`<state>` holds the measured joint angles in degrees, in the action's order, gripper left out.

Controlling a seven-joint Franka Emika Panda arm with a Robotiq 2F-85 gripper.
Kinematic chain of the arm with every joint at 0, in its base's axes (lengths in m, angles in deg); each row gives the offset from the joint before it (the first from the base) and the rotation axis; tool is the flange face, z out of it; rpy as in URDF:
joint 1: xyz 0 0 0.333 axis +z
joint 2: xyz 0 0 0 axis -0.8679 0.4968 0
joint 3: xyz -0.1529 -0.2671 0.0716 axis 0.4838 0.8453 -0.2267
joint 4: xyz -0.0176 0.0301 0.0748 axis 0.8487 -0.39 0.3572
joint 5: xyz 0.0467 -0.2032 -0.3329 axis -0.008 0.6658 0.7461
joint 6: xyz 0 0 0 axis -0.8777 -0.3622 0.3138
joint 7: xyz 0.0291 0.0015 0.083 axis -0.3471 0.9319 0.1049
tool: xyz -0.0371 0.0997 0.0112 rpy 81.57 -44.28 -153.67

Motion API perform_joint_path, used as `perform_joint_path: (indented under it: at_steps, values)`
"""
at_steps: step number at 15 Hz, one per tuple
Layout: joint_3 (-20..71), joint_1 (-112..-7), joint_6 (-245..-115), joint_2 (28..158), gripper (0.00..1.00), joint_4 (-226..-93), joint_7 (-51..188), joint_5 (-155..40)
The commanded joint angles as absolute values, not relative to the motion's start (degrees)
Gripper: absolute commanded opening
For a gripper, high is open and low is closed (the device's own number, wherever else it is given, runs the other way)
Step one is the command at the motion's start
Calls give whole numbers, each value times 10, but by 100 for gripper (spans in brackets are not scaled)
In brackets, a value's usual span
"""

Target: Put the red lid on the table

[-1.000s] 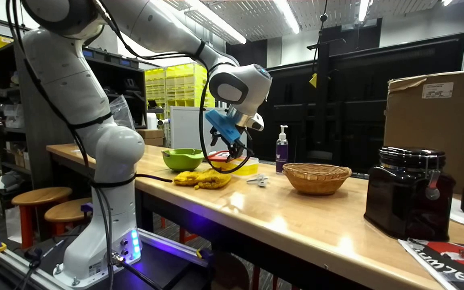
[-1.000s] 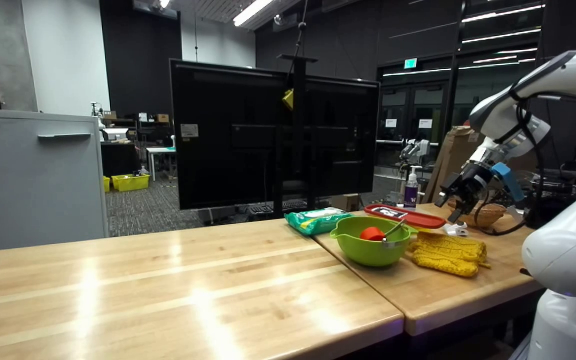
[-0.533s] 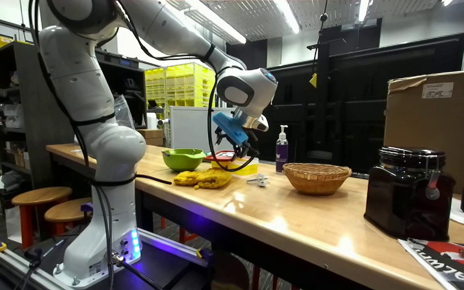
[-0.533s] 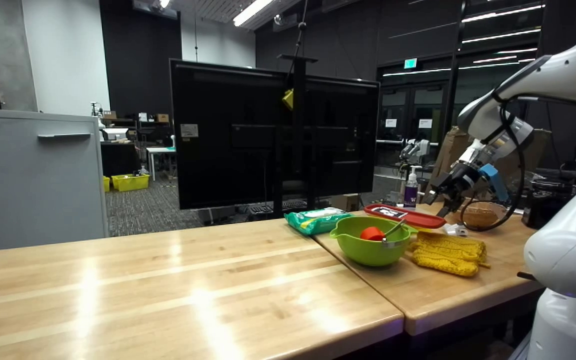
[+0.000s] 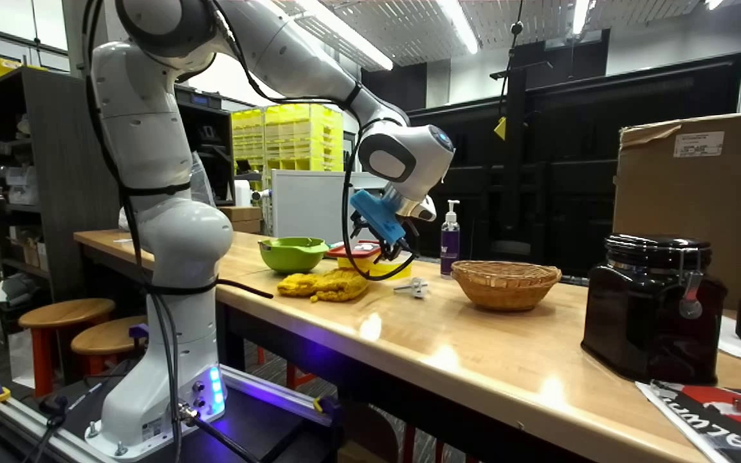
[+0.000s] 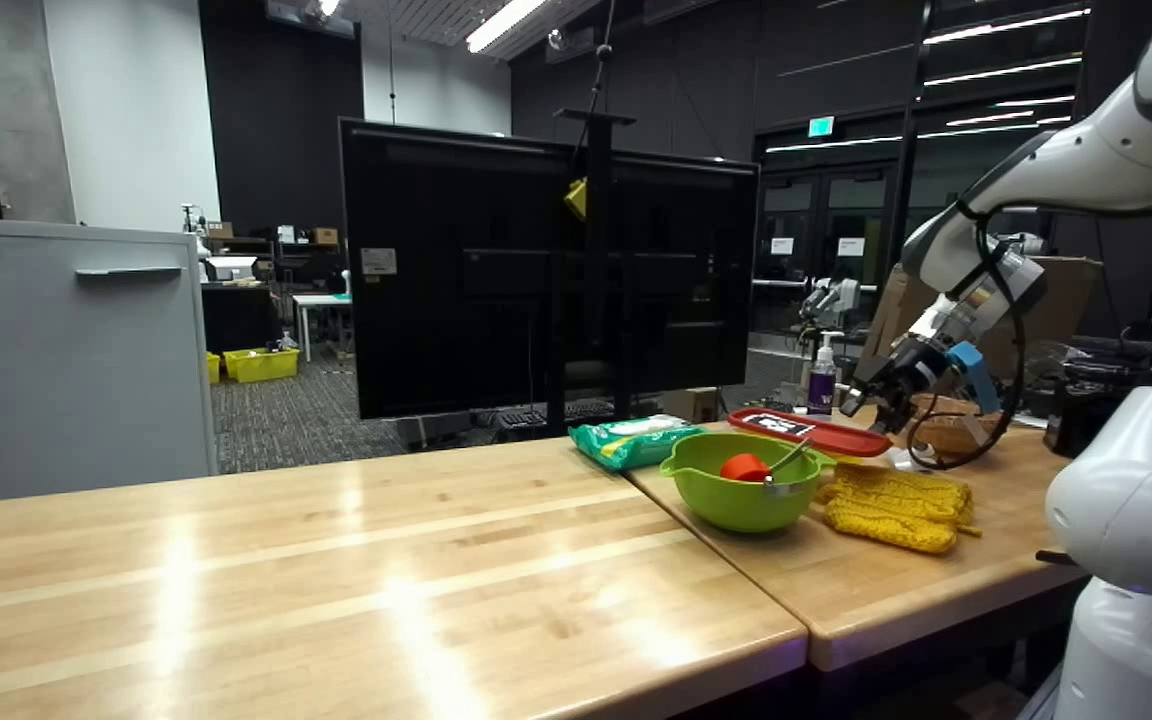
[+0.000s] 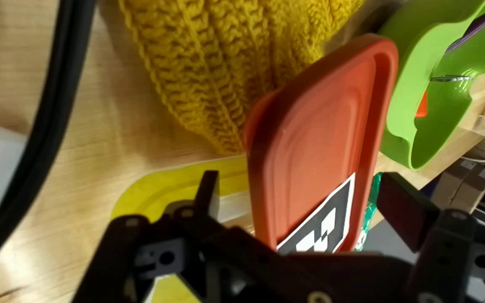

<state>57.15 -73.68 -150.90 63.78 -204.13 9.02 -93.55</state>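
Observation:
The red lid [image 5: 356,249] is a flat, rounded rectangle with a black-and-white marker. It lies over a yellow container [image 5: 397,270] on the table [image 5: 422,334]; I cannot tell how it is seated. It also shows in an exterior view [image 6: 841,438] and large in the wrist view [image 7: 318,139]. My gripper [image 5: 372,241] is open and tilted, just above the lid and container. In the wrist view my gripper [image 7: 301,179] has its fingers apart, with the lid seen between them, apparently not touching. The lid's near end is hidden behind the gripper.
A green bowl [image 6: 741,500] holding a red cup stands beside the lid. A yellow knitted cloth [image 5: 325,285], a white object [image 5: 414,288], a woven basket [image 5: 505,286], a pump bottle [image 5: 449,241] and a green wipes pack [image 6: 631,442] are also near.
The arm has moved and lowered: the gripper goes right and down in one exterior view, left and slightly down in another. The lid has not moved. The gripper stays open.

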Motion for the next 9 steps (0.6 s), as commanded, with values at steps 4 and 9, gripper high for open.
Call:
perform_joint_path:
  at_steps: [4, 9]
  values:
    - [562, -770, -1446, 680, 71, -2004, 61, -958]
    - [557, -789, -1425, 672, 31, -1997, 66, -949]
